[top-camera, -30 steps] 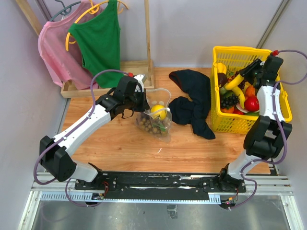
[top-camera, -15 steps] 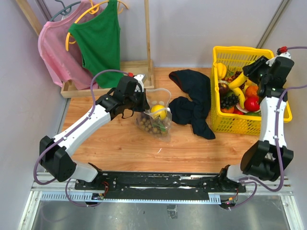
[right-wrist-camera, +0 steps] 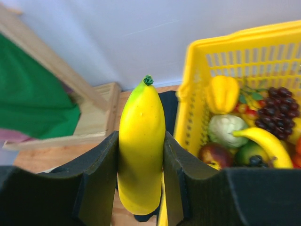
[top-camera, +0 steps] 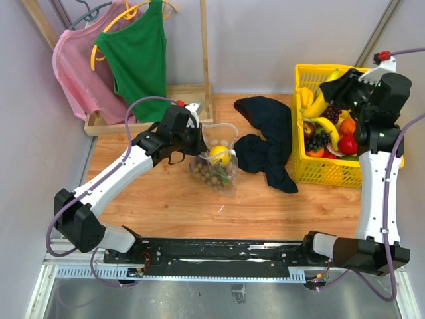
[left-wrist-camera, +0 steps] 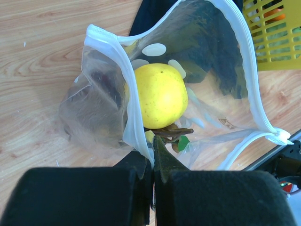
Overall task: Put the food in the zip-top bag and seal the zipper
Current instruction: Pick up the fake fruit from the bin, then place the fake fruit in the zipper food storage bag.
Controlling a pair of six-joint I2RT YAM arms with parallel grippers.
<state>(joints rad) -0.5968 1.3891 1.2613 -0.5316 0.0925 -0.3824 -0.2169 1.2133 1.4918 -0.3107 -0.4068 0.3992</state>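
At the left gripper [left-wrist-camera: 153,147]: jaws pinched tight on the near rim of the zip-top bag [left-wrist-camera: 94,110], holding its mouth wide open well above the wooden table [top-camera: 166,199].
Between those fingers: the zipper [left-wrist-camera: 126,89], a pale strip that runs away from the grip and loops round the gaping mouth, unsealed.
Just beyond the grip, inside the bag: a yellow apple rests against the strip. The tan longan cluster [top-camera: 207,174] fills the pouch below it, brown stems poking out beside the apple.
Past the bag: a dark navy cloth [top-camera: 269,149] lies crumpled on the table, between the bag and the basket.
At the right gripper [right-wrist-camera: 140,146]: both fingers clamped on a banana [right-wrist-camera: 141,117], gripped at its middle, green stem tip pointing away from the wrist.
Beside and below that gripper: the yellow basket [right-wrist-camera: 188,94], with the gripper and its banana raised above the basket's rim.
Farther off, inside the basket: dark grapes [right-wrist-camera: 282,99], a second banana [right-wrist-camera: 263,141] and a red apple [top-camera: 348,143], packed among other fruit.
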